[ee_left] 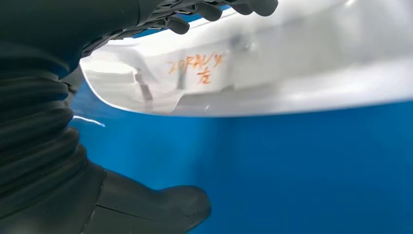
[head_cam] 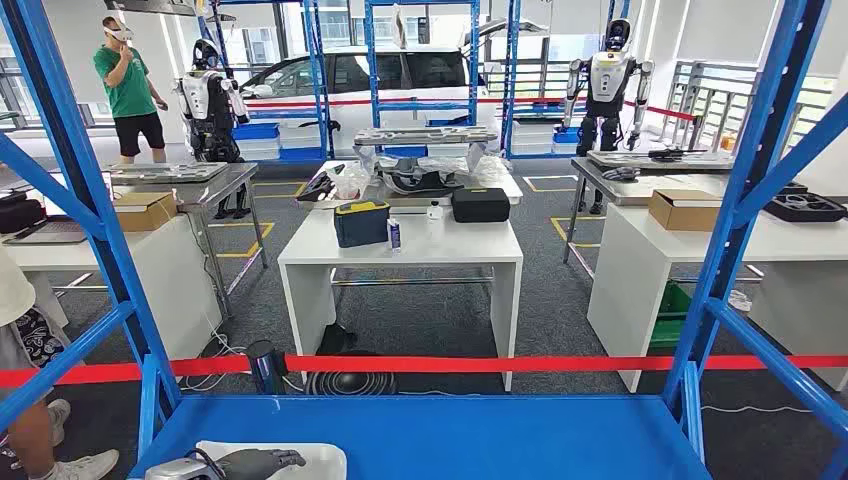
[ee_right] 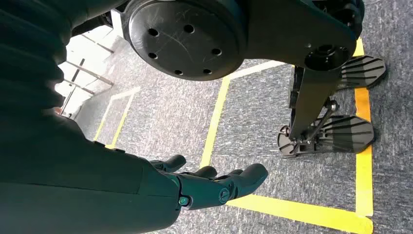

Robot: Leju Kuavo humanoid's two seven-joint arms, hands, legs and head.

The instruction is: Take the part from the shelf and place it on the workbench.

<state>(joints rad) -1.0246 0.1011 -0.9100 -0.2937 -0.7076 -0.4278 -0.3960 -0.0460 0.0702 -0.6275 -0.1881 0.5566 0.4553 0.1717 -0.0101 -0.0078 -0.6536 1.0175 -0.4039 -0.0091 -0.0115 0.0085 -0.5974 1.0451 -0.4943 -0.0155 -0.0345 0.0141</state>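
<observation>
Since the left robot hand [head_cam: 255, 463] only rests its fingers over the white part [head_cam: 318, 457] lying on the blue shelf [head_cam: 450, 435], thumb apart below, lifting now could let it slip; the right robot hand [ee_right: 214, 183] hangs open, empty.

The left hand [head_cam: 255, 463] reached forward with its fingers [ee_left: 214, 9] laid over a white part [ee_left: 272, 63], while the right hand [ee_right: 209, 185] hung open, fingers loosely extended.

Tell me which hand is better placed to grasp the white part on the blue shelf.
Left. The left hand is already over the white part; the right hand hangs open above the floor.
</observation>
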